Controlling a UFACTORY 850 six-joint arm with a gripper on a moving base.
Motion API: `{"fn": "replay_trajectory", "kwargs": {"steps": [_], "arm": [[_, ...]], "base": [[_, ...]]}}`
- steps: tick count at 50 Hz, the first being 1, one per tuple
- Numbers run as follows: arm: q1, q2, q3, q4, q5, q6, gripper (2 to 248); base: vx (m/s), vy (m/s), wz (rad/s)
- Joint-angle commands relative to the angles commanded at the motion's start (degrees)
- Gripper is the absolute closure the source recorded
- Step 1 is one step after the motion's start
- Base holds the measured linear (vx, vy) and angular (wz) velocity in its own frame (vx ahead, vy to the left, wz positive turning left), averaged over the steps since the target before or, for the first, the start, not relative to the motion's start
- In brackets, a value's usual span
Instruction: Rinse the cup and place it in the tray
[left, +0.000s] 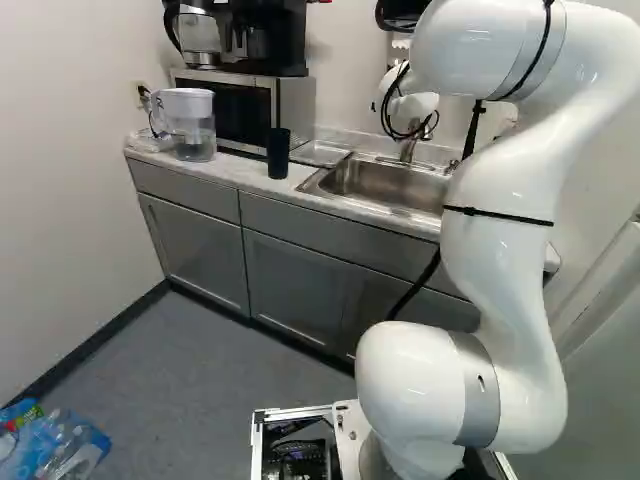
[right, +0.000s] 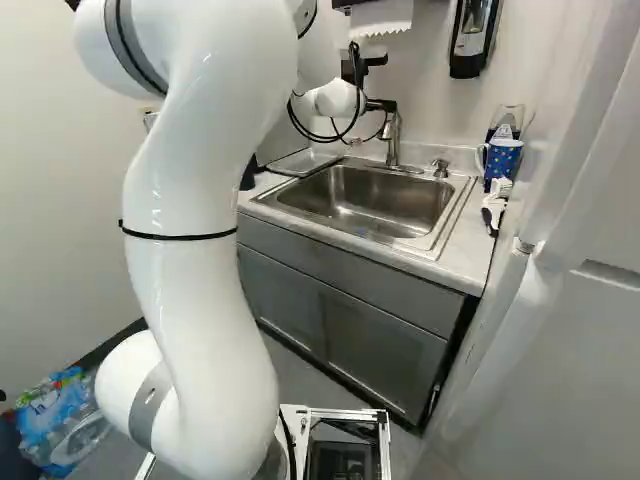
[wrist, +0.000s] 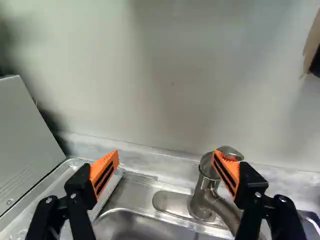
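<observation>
My gripper (right: 380, 104) is by the faucet (right: 392, 145) behind the sink. In the wrist view the gripper (wrist: 166, 156) stands open with nothing between its orange pads; one fingertip overlaps the faucet's top, and touching cannot be told. A black cup (left: 278, 153) stands upright on the counter, left of the sink, in the left base view. Beside it lies the shallow metal tray (left: 320, 152), along the sink's side; part of the tray (wrist: 62, 192) also shows in the wrist view. A blue dotted mug (right: 502, 160) stands right of the sink.
The steel sink (right: 350, 205) is set in the counter (left: 230, 172). A water pitcher (left: 190, 122) and a microwave (left: 295, 105) stand left of it. A soap dispenser (right: 470, 40) hangs on the wall. Bottled water (left: 70, 445) lies on the floor; a white door (right: 580, 300) is at the right.
</observation>
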Motion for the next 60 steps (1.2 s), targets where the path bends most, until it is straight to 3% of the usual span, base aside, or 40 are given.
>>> {"fn": "replay_trajectory", "kwargs": {"steps": [19, 33, 60], "arm": [[-0.5, -3.0, -3.7, 0.0, 2.2, 0.0, 3], [-0.5, -3.0, -3.7, 0.0, 2.2, 0.0, 3], [0.6, 4.2, 5.0, 0.0, 2.2, 0.0, 3]], "base": [[0.0, 0.0, 0.0], [0.0, 0.0, 0.0], [0.0, 0.0, 0.0]]}}
